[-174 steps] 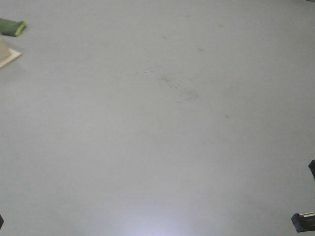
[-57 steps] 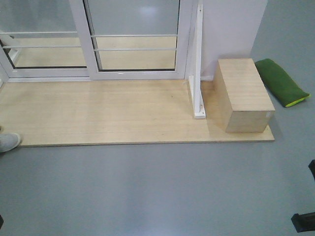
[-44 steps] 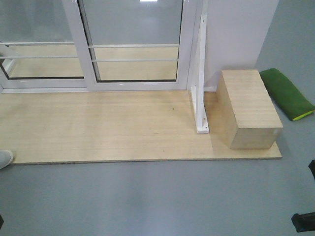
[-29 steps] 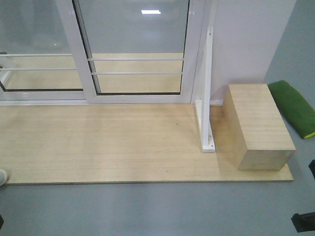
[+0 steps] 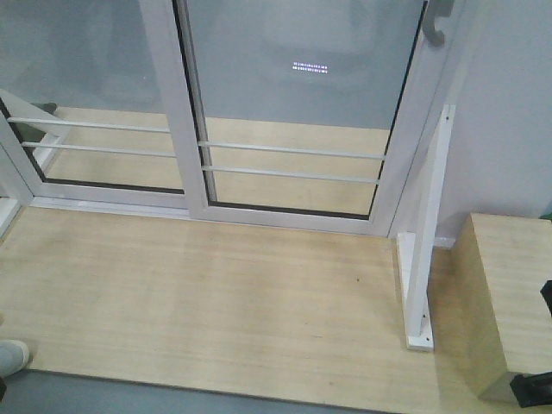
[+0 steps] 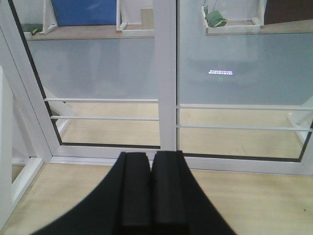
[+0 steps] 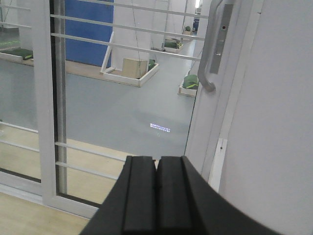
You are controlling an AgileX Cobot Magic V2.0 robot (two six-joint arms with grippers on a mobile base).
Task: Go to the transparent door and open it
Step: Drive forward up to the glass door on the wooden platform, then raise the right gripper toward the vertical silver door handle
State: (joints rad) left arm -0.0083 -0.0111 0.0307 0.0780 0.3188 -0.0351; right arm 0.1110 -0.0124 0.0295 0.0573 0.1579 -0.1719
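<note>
The transparent door stands along the far edge of the wooden platform, toward its right end, with its glossy white frame reaching down to the platform surface. Two thin white horizontal bars cross the lower glass. The curved grey handle sits on the door's right stile, at the top right corner of the front view. In the right wrist view the handle hangs beside its lock plate, above and to the right of the right gripper, well apart from it. That gripper's two black fingers are pressed together with nothing between them. The left gripper is likewise closed on nothing and faces the white stile between the two glass panels. The handle-less panel overlaps the door on its left. A white bracket post stands on the platform near its right edge, just beside the door frame, and a wooden box rests to its right. A grey shoe shows at the platform's near left corner.
</note>
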